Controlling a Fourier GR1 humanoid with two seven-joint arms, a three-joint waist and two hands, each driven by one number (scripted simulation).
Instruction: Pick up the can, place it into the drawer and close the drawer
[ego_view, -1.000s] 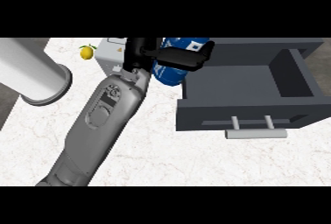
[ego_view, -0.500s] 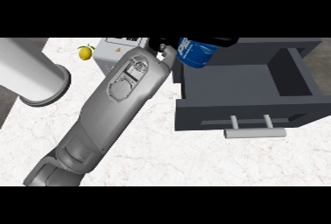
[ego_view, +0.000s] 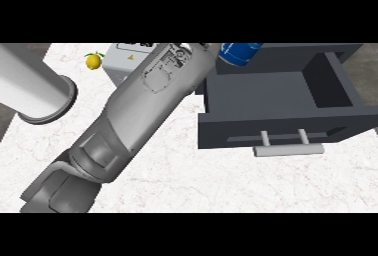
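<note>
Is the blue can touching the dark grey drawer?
Cannot tell. In the head view the blue cylindrical can overlaps the back edge of the open dark grey drawer, showing neither contact nor gap plainly.

The tabletop (ego_view: 221, 185) is white marble with faint veining. At its far left a small yellow lemon (ego_view: 93, 61) lies near a white box (ego_view: 127, 62) bearing a label. At the right an open dark grey drawer (ego_view: 284, 107) stands on it, pale handle (ego_view: 288, 149) facing the near edge.

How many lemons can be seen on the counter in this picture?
1. The lemon lies near the counter's far left edge, beside the grey box. The forearm may hide others.
</note>
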